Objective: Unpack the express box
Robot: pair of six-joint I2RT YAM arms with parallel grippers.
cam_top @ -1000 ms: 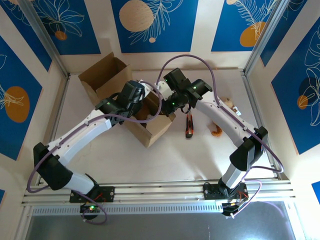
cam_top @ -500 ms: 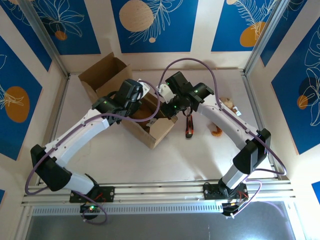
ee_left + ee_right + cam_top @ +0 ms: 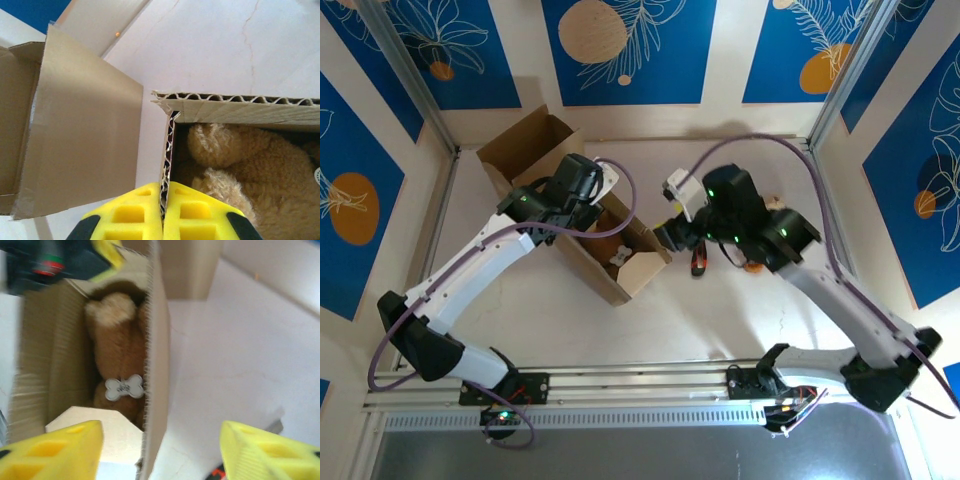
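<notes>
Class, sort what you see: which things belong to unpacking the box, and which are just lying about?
Job: cardboard box, plush toy inside it, left gripper pinching the box wall, right gripper open.
Lying about: red-and-black tool, small orange object.

White table [image 3: 650, 320], blue leaf-patterned wall panels [image 3: 670, 60]

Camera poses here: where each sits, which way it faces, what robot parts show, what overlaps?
Top external: above and behind the bases, looking down at the table; left arm, right arm and the open box show.
Left wrist: on the left arm, looking down along the box wall; left pincer shut on that wall.
Right wrist: on the right arm beside the box, facing its open top; right pincer open.
Shared: both wrist views see the brown plush toy in the box.
</notes>
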